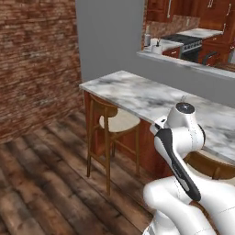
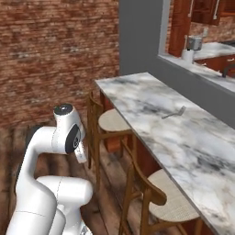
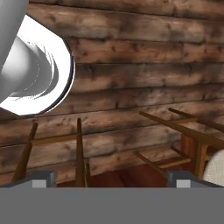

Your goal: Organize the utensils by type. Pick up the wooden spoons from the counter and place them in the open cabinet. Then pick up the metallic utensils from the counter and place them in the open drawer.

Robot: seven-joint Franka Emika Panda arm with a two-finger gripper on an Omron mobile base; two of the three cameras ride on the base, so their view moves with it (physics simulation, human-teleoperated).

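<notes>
Fork (image 2: 174, 113) flat on counter (image 2: 183, 137), tines toward back ledge.

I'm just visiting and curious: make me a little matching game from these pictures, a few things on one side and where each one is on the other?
Things:
1. fork
2. stool
3. gripper
4. stove

Places:
A. in the kitchen beyond the grey ledge
B. tucked under the counter's overhang
C. lying on the marble top
D. pointing down at the wooden floor, jaws wide apart

Pairs: 1-C, 2-B, 3-D, 4-A
</notes>
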